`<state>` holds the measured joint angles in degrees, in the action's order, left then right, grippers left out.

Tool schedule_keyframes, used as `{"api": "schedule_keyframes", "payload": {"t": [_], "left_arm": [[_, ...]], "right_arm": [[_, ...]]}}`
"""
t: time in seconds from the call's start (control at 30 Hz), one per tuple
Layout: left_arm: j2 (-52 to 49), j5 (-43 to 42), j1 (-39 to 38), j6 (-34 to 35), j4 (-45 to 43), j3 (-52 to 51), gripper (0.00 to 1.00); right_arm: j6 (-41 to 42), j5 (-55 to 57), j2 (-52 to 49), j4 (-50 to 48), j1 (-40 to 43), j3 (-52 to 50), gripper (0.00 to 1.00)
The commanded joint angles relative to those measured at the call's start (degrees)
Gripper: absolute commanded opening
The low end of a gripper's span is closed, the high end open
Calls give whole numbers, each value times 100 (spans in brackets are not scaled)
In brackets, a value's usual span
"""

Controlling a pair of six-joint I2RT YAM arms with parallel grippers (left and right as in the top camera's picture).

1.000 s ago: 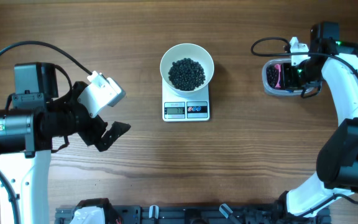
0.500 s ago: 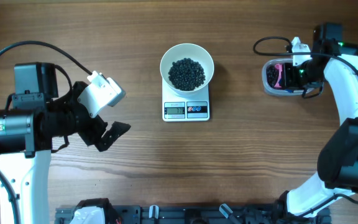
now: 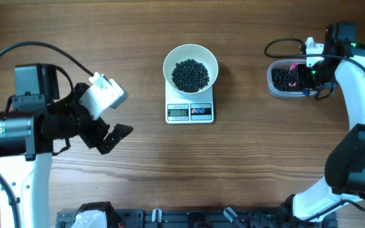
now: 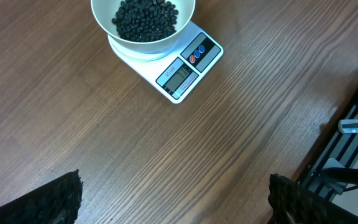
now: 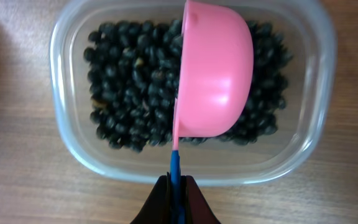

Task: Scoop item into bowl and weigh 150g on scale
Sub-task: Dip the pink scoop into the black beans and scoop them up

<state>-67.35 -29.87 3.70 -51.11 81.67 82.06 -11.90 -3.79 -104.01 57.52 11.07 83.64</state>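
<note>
Holding the pink scoop (image 5: 216,74) over the clear tub (image 5: 64,143) to dig more beans (image 5: 129,87).
Overhead: the bowl (image 3: 168,62) of beans sits on the scale (image 3: 190,112) by the table's (image 3: 265,158) far edge. Left wrist: my left gripper (image 4: 176,202) hangs spread, idle. Right wrist: my right gripper (image 5: 177,199) pinches the blue handle (image 5: 175,165), cup tipped edgewise above the tub's beans.
</note>
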Motion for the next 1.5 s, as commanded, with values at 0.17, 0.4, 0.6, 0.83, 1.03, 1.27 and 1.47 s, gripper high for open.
{"api": "schedule_keyframes", "payload": {"t": [0.17,0.4,0.6,0.83,1.03,1.27,1.47], "left_arm": [[-15,11,-22,55,4,-31,100],[-15,11,-22,57,4,-31,100],[-15,11,-22,55,4,-31,100],[-15,11,-22,55,4,-31,100],[-15,11,-22,57,4,-31,100],[-15,11,-22,57,4,-31,100],[-15,11,-22,55,4,-31,100]], "right_arm": [[-59,846,160,-181,-13,107,4],[-79,1001,236,-153,-28,125,4],[-160,1456,232,-57,-28,120,4],[-142,1580,221,-109,-28,98,4],[-144,1176,221,-177,-39,-157,4],[-92,219,221,-179,-39,-181,4],[-162,-369,221,-203,-37,-271,4]]}}
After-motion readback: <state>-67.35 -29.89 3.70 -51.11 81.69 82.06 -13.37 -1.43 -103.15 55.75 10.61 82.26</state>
